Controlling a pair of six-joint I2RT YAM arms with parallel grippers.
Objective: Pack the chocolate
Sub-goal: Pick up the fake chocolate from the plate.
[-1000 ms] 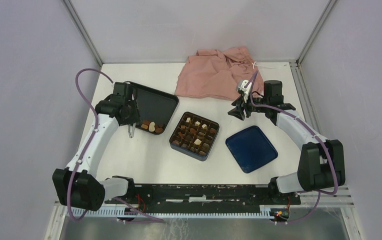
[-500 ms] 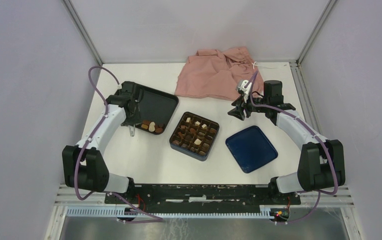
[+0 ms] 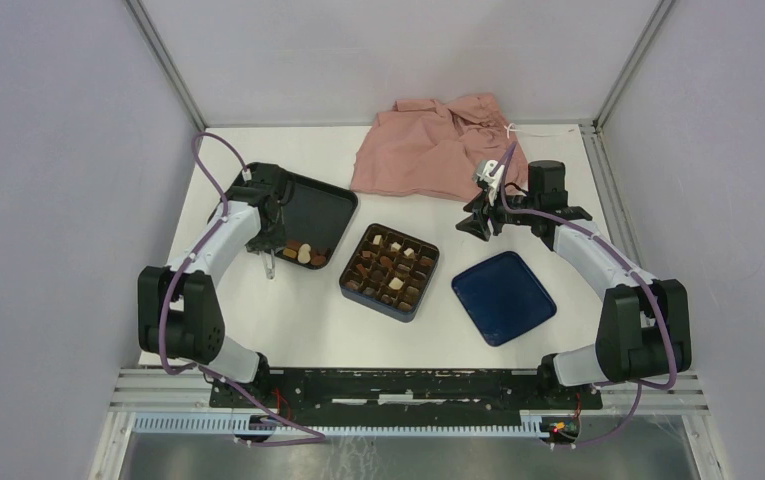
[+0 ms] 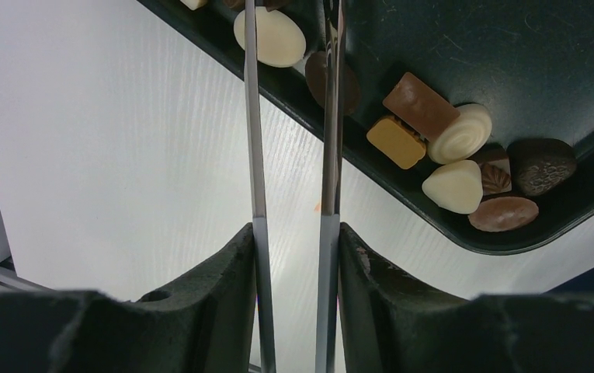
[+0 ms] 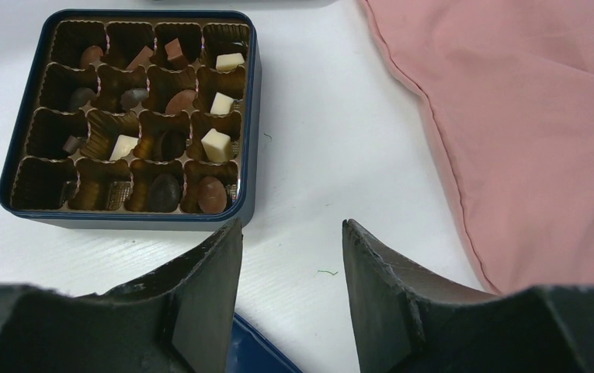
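Note:
Several chocolate pieces [image 4: 449, 148], cream, tan and dark brown, lie in the near corner of the black tray [image 4: 511, 47]. From above, that chocolate cluster [image 3: 303, 254] sits at the tray's front edge [image 3: 330, 232]. My left gripper [image 4: 293, 229] is shut on metal tweezers [image 4: 253, 140]. Their two blades stay apart and reach over the tray's rim, with the tips cut off by the frame. More chocolate [image 5: 216, 144] fills cells of the dark blue box [image 5: 251, 116]. My right gripper [image 5: 292, 233] hangs open and empty above bare table, right of the box.
The blue box lid [image 3: 503, 297] lies right of the box [image 3: 389, 270], below my right gripper [image 3: 480, 222]. A pink cloth [image 3: 438, 145] covers the far middle of the table. My left gripper [image 3: 270, 225] is at the tray's left side.
My left arm has folded in, its elbow moving toward the table. The gripper and tweezers moved down toward the tray. The right arm has not moved.

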